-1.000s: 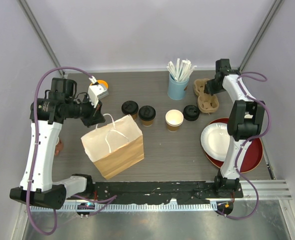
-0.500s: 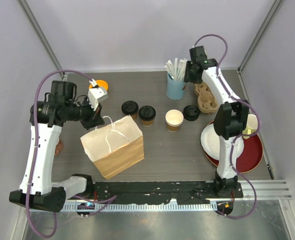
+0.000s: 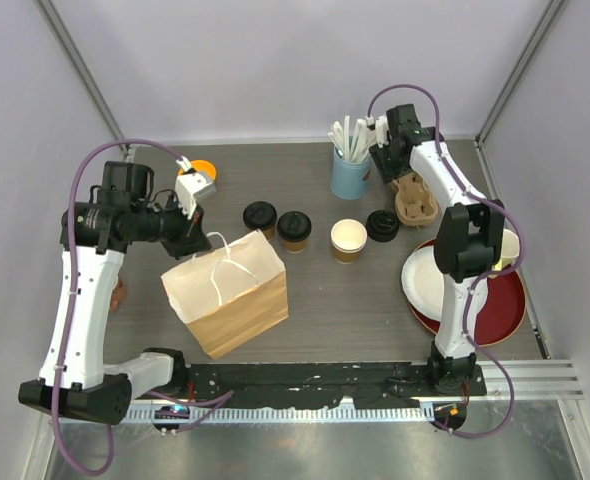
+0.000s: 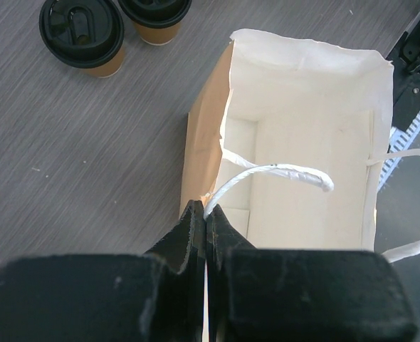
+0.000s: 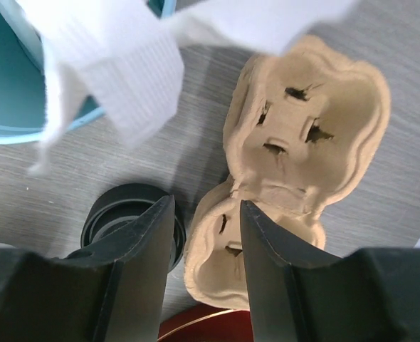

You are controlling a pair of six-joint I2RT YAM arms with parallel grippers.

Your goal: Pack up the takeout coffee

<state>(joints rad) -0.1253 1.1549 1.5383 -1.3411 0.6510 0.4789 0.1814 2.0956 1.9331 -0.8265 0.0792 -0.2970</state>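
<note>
Two lidded kraft coffee cups (image 3: pixel 260 218) (image 3: pixel 294 230) stand mid-table; they also show in the left wrist view (image 4: pixel 82 35) (image 4: pixel 155 14). A third kraft cup (image 3: pixel 349 240) stands open, white inside, with a loose black lid (image 3: pixel 382 225) beside it. My left gripper (image 3: pixel 189 238) is shut on the white twine handle (image 4: pixel 267 174) of the open paper bag (image 3: pixel 230 290), whose inside (image 4: pixel 310 142) looks empty. My right gripper (image 3: pixel 393 168) is open above the tan pulp cup carrier (image 5: pixel 295 157), with the loose lid (image 5: pixel 128 217) under its left finger.
A light-blue cup of white wrapped straws (image 3: pixel 355 165) stands just left of my right gripper. A white plate (image 3: pixel 430 280) lies on a dark red tray (image 3: pixel 500 305) at the right. An orange object (image 3: pixel 203 168) sits at the back left.
My right arm turned its gripper, shifted slightly left and still hovers over the cup carrier beside the straw cup. My left gripper and the bag have barely moved.
</note>
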